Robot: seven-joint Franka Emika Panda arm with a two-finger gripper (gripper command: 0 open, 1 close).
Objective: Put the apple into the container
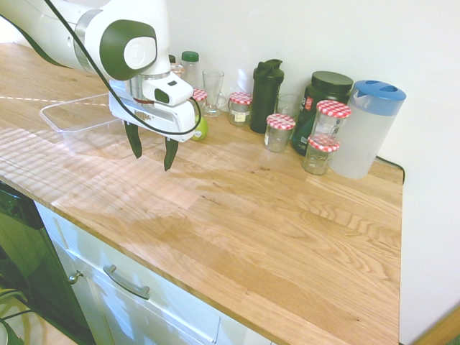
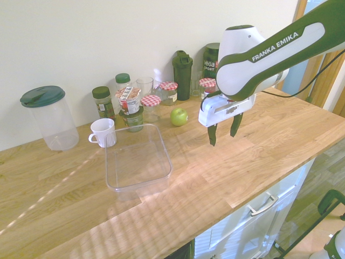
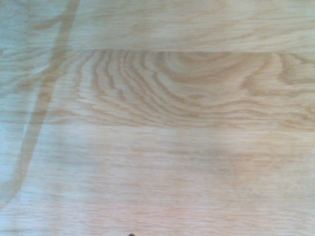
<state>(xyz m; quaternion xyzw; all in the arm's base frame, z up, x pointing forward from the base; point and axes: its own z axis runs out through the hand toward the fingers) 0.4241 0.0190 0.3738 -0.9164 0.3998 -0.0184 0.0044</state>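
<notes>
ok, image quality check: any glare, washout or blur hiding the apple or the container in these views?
First exterior view: overexposed at upper left, container rim faint, apple mostly hidden behind the gripper. Second exterior view: even light, apple and container clear, striped sunlight across the worktop. Wrist view: soft, shows only wood grain.

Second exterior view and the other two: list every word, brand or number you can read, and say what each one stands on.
"FRANKA EMIKA": on the white arm link above the gripper.
"vega SPORT": on the dark tub at the wall.
Label on the jar behind the container: print too blurred to read.
Red label on the dark tub in the first exterior view: too small to read.
Wrist view: bare wood, no text.
</notes>
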